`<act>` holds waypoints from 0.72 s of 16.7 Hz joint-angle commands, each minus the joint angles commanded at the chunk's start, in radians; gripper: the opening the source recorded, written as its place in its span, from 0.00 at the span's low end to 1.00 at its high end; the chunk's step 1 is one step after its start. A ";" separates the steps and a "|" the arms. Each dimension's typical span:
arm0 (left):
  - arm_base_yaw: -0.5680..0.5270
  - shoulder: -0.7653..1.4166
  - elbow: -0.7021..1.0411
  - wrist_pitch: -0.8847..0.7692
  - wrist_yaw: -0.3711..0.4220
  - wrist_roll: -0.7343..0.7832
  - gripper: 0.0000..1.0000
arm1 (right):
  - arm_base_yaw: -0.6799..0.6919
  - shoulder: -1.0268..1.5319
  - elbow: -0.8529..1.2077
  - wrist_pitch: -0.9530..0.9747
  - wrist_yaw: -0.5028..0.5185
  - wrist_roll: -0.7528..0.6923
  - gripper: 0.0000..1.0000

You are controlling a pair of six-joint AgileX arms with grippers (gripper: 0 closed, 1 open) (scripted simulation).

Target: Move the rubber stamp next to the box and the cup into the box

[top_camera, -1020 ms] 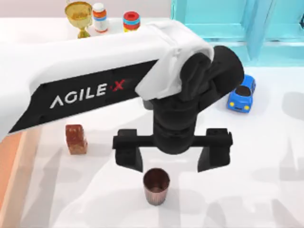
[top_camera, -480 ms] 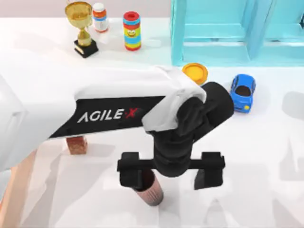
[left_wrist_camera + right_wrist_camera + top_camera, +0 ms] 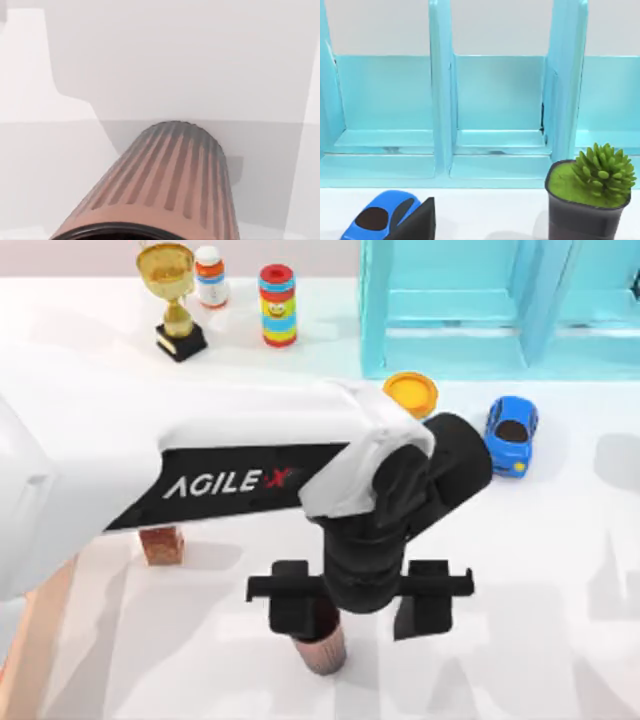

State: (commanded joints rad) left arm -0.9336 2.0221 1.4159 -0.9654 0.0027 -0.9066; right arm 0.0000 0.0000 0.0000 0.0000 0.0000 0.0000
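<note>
The cup [image 3: 322, 650], ribbed and copper-pink toward its base, stands near the table's front edge. My left gripper [image 3: 358, 608] hangs right over it and is open, with the cup beside the left-hand finger [image 3: 290, 610] and a wide gap to the other finger. The left wrist view looks along the cup's [image 3: 165, 185] ribbed side from close up. The rubber stamp [image 3: 160, 545] stands further left, its top hidden under my left arm. A tan wall of the box [image 3: 40, 640] shows at the left edge. A dark part of my right gripper [image 3: 417, 222] faces the shelf.
At the back left stand a gold trophy [image 3: 175, 285], a pill bottle [image 3: 208, 275] and a striped cylinder [image 3: 277, 305]. A turquoise shelf [image 3: 500, 300] fills the back right, with a yellow lid [image 3: 410, 392] and a blue toy car [image 3: 510, 435] before it. A potted plant [image 3: 590, 195] stands near the shelf.
My left arm came forward and down over the cup. Since half a second ago its fingers have moved inward toward the cup. The cup has shifted right and come more upright; the stamp stays put.
</note>
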 joint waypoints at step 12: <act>0.000 0.000 0.000 0.000 0.000 0.000 0.00 | 0.000 0.000 0.000 0.000 0.000 0.000 1.00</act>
State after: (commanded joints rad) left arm -0.9336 2.0221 1.4159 -0.9654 0.0027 -0.9066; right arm 0.0000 0.0000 0.0000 0.0000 0.0000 0.0000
